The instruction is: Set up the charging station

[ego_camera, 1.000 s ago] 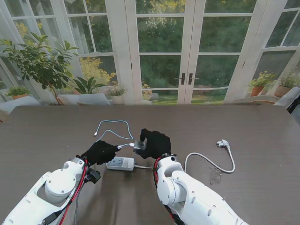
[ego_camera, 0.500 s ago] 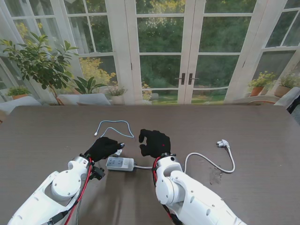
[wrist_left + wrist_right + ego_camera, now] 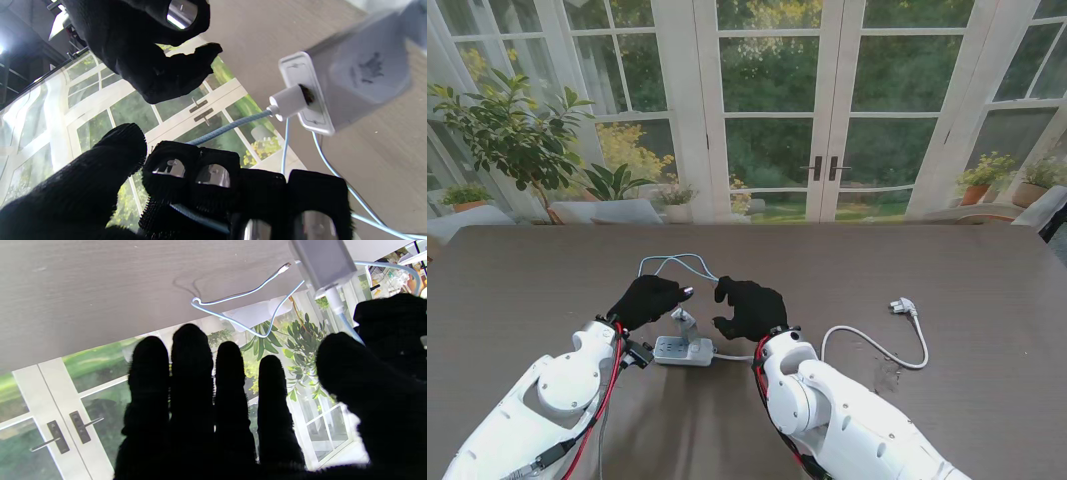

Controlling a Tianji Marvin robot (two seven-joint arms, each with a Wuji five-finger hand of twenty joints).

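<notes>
On the dark tabletop [image 3: 987, 290], nearest the robot, a white power strip [image 3: 684, 350] lies between the two arms with a grey charger block [image 3: 686, 322] standing on it. Just beyond, the left robot hand [image 3: 649, 298] is curled around the pale blue cable [image 3: 230, 126] plugged into that block, while the right robot hand [image 3: 749, 308] hovers beside it, fingers spread and holding nothing. Farther right, the strip's wall plug [image 3: 902, 306] lies well apart.
</notes>
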